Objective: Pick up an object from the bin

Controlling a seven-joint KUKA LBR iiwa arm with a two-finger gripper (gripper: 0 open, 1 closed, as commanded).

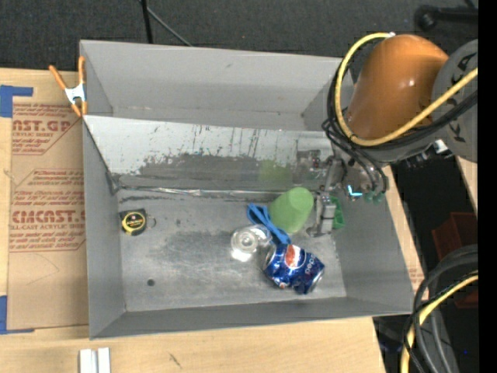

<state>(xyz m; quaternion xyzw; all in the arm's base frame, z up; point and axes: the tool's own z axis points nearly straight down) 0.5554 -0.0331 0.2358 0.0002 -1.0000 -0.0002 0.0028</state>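
Left of the crushed blue soda can (293, 269), past an adjoining clear plastic cup (245, 244), grey metal bin floor (186, 264) lies open to a yellow-and-black tape measure (133, 221); a green plastic cup (293, 208) blocks behind the can.

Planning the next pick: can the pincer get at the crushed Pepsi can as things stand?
Probably yes. The crushed Pepsi can lies uncovered near the pincer, nothing on top; the green cup sits beside the pincer, not over the can.

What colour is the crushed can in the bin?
The crushed can is blue with a red-white logo; camera view.
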